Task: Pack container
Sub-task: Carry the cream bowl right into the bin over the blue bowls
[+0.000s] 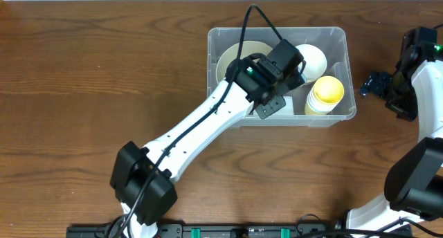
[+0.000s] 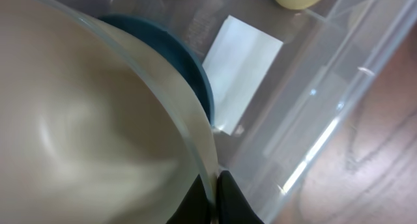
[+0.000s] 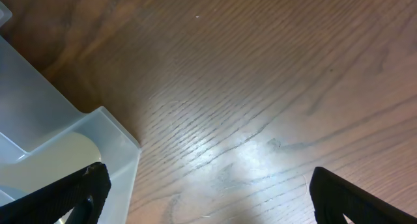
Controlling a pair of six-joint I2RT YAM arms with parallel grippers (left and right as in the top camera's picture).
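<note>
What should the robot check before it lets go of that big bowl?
1. Left end effector shut on the cream bowl's rim: ok.
2. Cream bowl inside the container: ok.
3. Blue bowl underneath to nest into: ok.
4. Cream bowl settled on the blue bowl: cannot tell.
5. Yellow cup apart from the cream bowl: ok.
6. Right end effector open, outside the container: ok.

**Three cameras, one shared container [image 1: 345, 65]**

The overhead camera looks straight down on the table [image 1: 83, 79], with the container right of centre. The left wrist camera sits above the container, very close against a cream bowl [image 2: 85, 133], facing the base. The right wrist camera looks down just beside the container and catches one corner.
</note>
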